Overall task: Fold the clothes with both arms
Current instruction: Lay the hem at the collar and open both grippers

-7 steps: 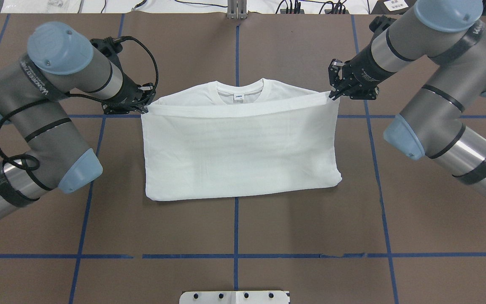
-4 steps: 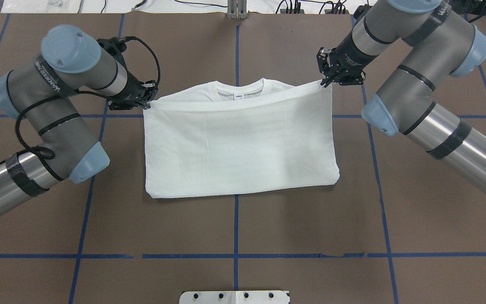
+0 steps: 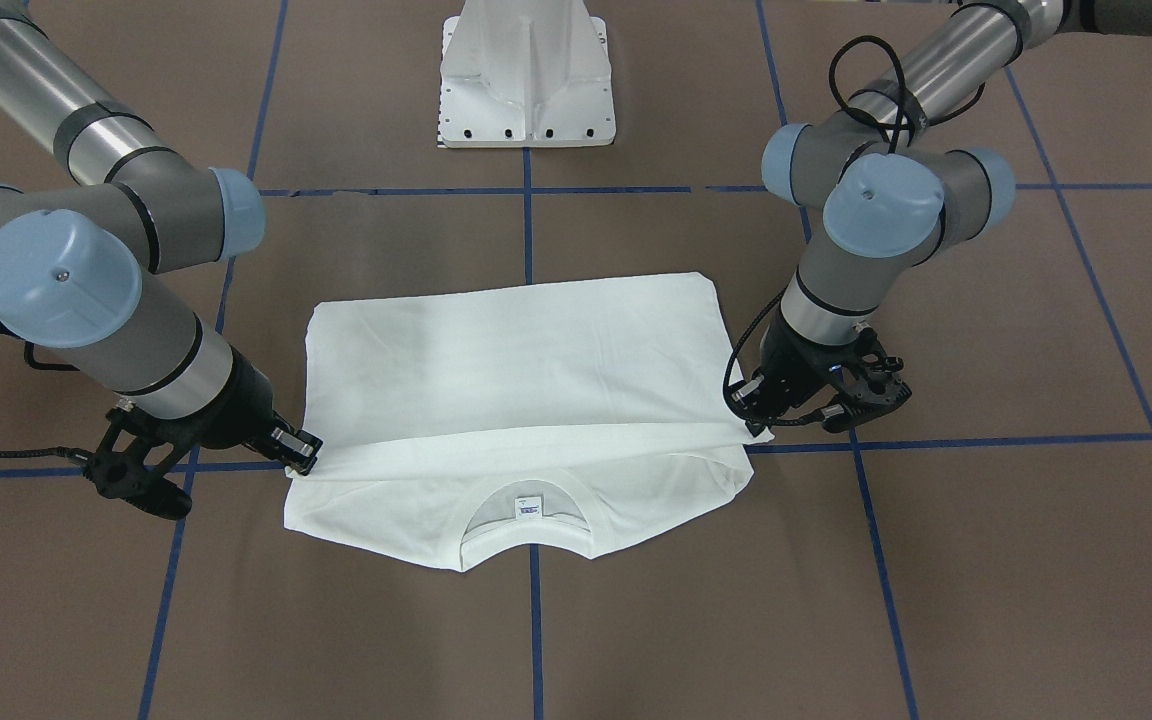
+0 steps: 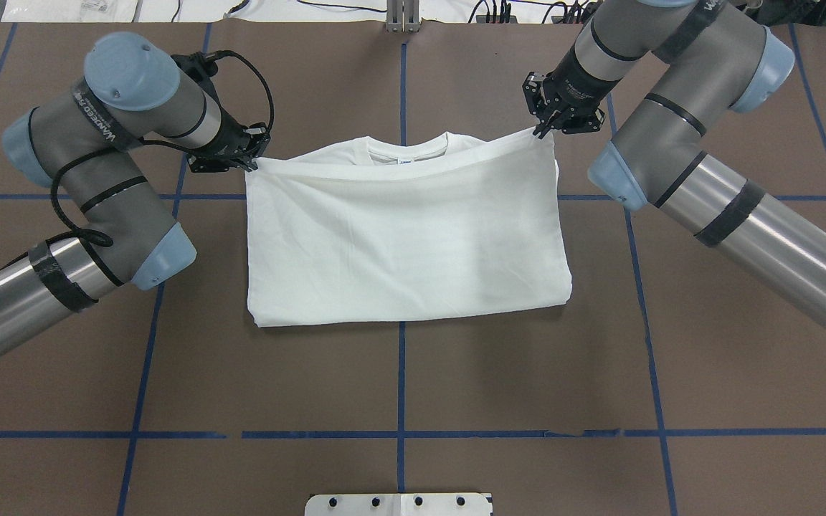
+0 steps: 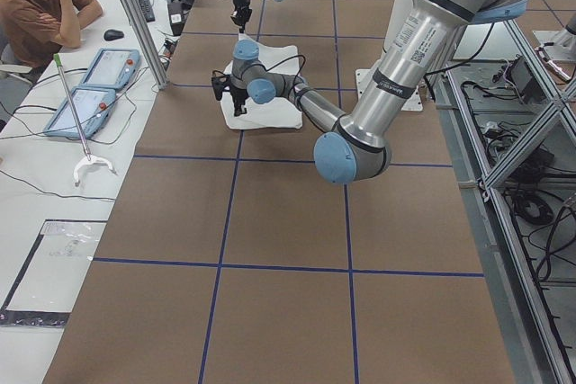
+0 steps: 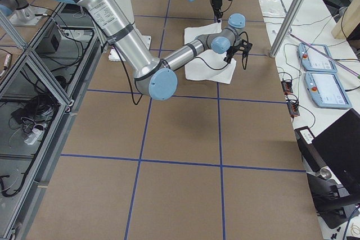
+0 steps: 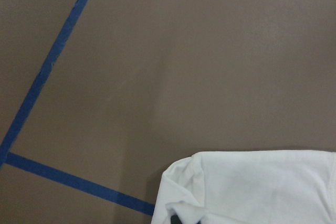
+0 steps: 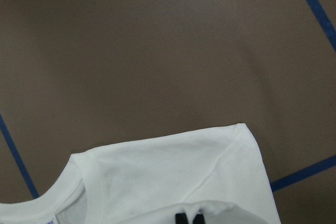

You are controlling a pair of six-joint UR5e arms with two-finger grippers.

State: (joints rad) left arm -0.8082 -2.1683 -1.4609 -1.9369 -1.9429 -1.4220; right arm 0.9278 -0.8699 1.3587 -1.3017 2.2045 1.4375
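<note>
Shirt (image 4: 406, 244) sits folded in half around the centre of the overhead frame on your brown table (image 4: 528, 373), collar (image 4: 407, 149) and its little tag (image 4: 406, 163) peeking out past the top edge. Your left gripper (image 4: 249, 163), upper left of the frame, is pinched closed on the top layer's left corner. Your right gripper (image 4: 540, 131), upper right, is clamped on the other corner, further up the frame, so that hem runs slanted. Blue tape lines (image 4: 401, 380) cross the table under it.
</note>
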